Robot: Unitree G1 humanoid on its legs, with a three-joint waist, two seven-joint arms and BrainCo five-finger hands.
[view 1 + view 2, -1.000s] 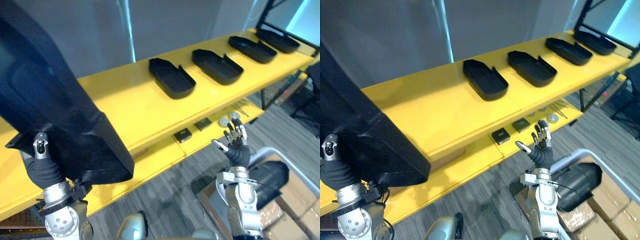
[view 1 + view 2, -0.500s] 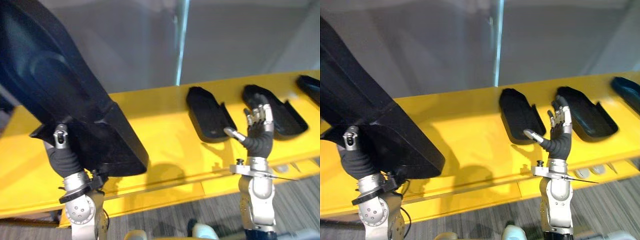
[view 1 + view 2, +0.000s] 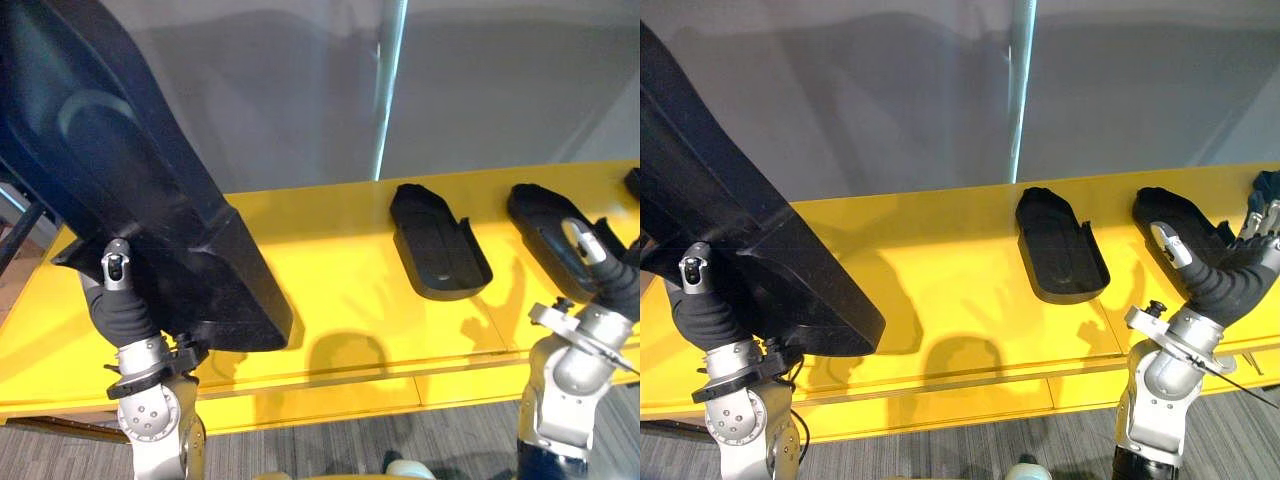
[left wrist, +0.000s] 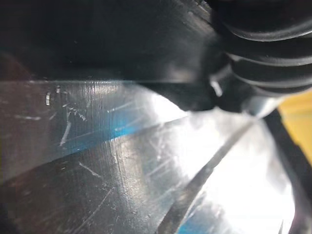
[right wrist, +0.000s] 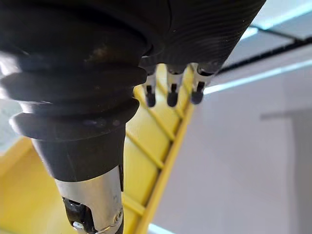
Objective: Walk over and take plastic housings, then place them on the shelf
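The view has swung along the shelf (image 3: 330, 260) so it now runs level across the frame, and the right robot hand (image 3: 1225, 272) has moved from upright at centre-right to tipped outward at the right edge, spread and holding nothing. Over to the left of the frame: the left robot hand (image 3: 118, 305) bears the carried housing (image 3: 130, 190), big and black. Its thumb shows against the shell, and its grip is closed on it. Here's what the coming move turns on: the housing rears up steeply, long axis running from upper left of the frame down to its blunt end at lower centre-left. That end hangs just over the left stretch of the shelf, not yet resting on it. It's the left arm's job, clearly, and the right is well away. The nearest placed housing (image 3: 440, 245) lies flat at centre-right with its long axis front to back across the shelf. A second placed housing (image 3: 1165, 207) sits beyond it, behind the right thumb. Between the carried one and the nearest lies a bare yellow stretch, so room looks ample. The grey wall (image 3: 300, 90) stands close behind, and my guess is the raised far end could brush it while tipping down
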